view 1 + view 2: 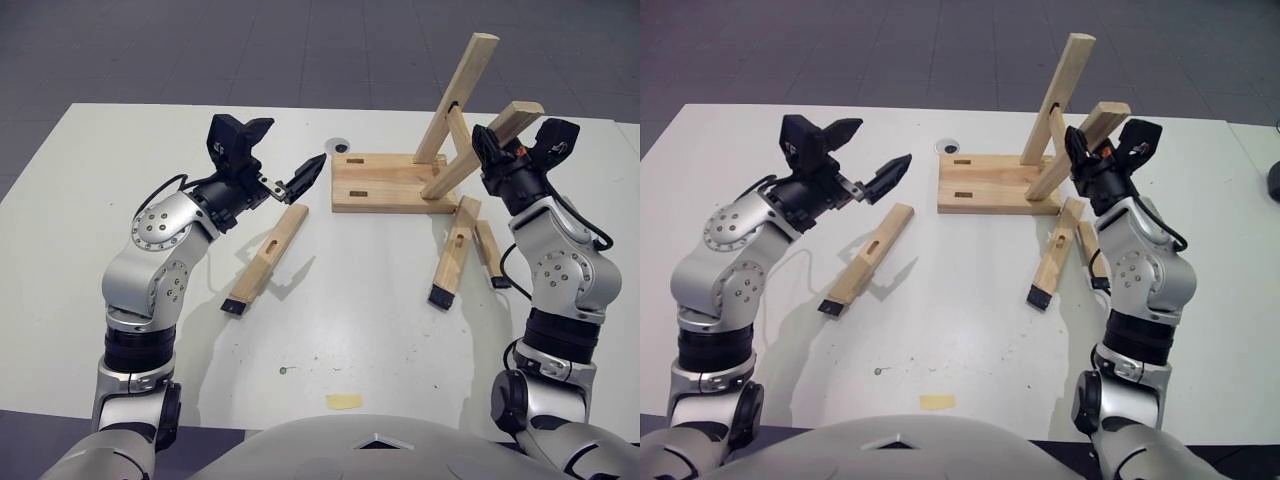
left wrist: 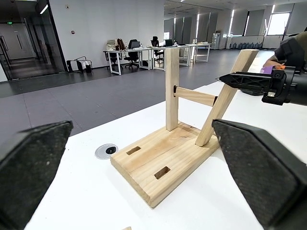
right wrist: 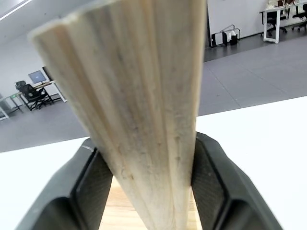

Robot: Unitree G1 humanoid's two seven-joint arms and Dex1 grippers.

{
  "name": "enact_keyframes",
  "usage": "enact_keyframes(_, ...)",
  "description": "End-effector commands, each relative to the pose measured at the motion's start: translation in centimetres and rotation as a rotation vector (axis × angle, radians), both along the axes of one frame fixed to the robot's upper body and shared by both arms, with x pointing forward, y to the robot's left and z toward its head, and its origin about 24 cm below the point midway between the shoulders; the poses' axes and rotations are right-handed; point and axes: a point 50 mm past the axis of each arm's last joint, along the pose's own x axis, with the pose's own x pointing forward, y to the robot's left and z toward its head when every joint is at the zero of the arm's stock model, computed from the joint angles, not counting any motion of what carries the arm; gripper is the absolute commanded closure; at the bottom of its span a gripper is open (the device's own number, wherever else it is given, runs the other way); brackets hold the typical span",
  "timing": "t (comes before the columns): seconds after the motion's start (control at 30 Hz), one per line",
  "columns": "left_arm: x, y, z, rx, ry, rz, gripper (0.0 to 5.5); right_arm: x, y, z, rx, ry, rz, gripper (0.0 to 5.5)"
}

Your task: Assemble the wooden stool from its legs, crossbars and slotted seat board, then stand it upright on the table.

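While right fingers [image 3: 91, 191] clamp the tilted leg [image 1: 460, 168] on the seat board [image 1: 375, 185], left fingers [image 2: 29, 177] spread wide

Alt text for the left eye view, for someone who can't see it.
The right pincer is shut on a tilted leg, joined by a crossbar to an upright leg on the seat board. The open left pincer hangs near a loose leg on the white table; two more pieces lie at right.
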Motion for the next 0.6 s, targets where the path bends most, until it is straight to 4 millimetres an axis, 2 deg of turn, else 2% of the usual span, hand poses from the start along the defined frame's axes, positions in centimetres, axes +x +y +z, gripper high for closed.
enact_keyframes(0.03, 0.1, 0.1, -0.2, 0.017, 0.001, 0.011, 0.10, 0.1, 1.1, -0.3, 0.003, 0.028, 0.087, 3.30)
enact_keyframes(0.1, 0.2, 0.1, -0.2, 0.017, 0.000, 0.014, 0.10, -0.1, 1.1, -0.2, -0.083, 0.019, 0.230, 3.30)
enact_keyframes(0.17, 0.1, 0.3, -0.3, 0.025, 0.003, 0.017, 0.10, -0.2, -0.2, -0.2, -0.230, 0.019, 0.336, 3.30)
enact_keyframes(0.23, 0.2, 0.6, -0.5, 0.038, 0.008, 0.022, 0.10, 0.3, -2.0, 0.6, -0.365, 0.001, 0.371, 3.41)
enact_keyframes(0.3, 0.2, 0.8, -0.6, 0.045, 0.010, 0.025, 0.10, 0.6, -3.1, 1.6, -0.439, -0.036, 0.423, 3.42)
enact_keyframes(0.47, 0.3, 0.6, -0.7, 0.049, 0.013, 0.008, 0.10, 0.0, -4.6, 1.9, -0.564, -0.043, 0.634, 3.42)
enact_keyframes(0.6, 0.3, 0.6, -0.9, 0.051, 0.020, 0.000, 0.10, -0.8, -4.9, 1.6, -0.536, -0.009, 0.765, 3.42)
